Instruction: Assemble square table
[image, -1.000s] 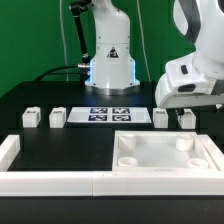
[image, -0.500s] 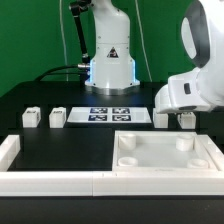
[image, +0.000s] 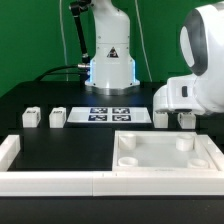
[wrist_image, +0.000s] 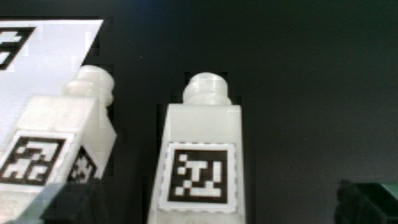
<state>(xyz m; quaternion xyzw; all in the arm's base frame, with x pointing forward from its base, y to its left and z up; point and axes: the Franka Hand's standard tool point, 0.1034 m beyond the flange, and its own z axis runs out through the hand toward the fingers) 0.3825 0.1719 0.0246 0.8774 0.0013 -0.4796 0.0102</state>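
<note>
The white square panel (image: 165, 157) lies rim-up with round corner sockets at the front on the exterior view's right. Two tagged white legs (image: 31, 117) (image: 57, 117) lie to the left of the marker board (image: 108, 113), and two more (image: 160, 117) (image: 186, 119) to its right. My gripper (image: 186, 109) hangs low over the right-hand pair. In the wrist view one leg (wrist_image: 201, 140) lies between my open gripper (wrist_image: 205, 206), with a dark fingertip (wrist_image: 370, 200) showing beside it. The neighbouring leg (wrist_image: 63, 130) lies alongside. Nothing is held.
Long low white border rails run along the front (image: 60, 182) and the left side (image: 8, 150) of the black table. The robot's white base (image: 110, 60) stands behind the marker board (wrist_image: 36, 50). A green curtain closes the back.
The arm has shifted slightly to the exterior view's left, over the right-hand legs. The jaws stayed open. No part has moved.
</note>
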